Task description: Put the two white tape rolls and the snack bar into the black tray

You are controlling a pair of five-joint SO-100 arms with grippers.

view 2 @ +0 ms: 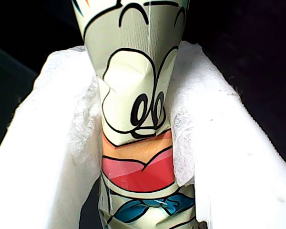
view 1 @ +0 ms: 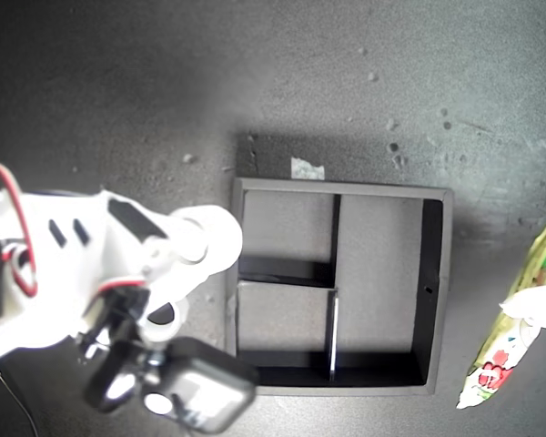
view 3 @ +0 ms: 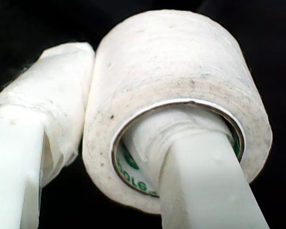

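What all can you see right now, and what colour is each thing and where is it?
Black tray: one, black, three compartments, all bare, centre of the exterior view.
Tape scrap: one, whitish, on the surface just beyond the tray's far wall.
Snack bar: one, pale green with cartoon print, at the exterior view's right edge, clamped in my first gripper.
White tape roll: one seen, white with a green-printed inner rim, pinched through its wall by my second gripper.
Table: dark grey, speckled.
My first gripper: white padded fingers.
My second gripper: white, one finger inside the roll.
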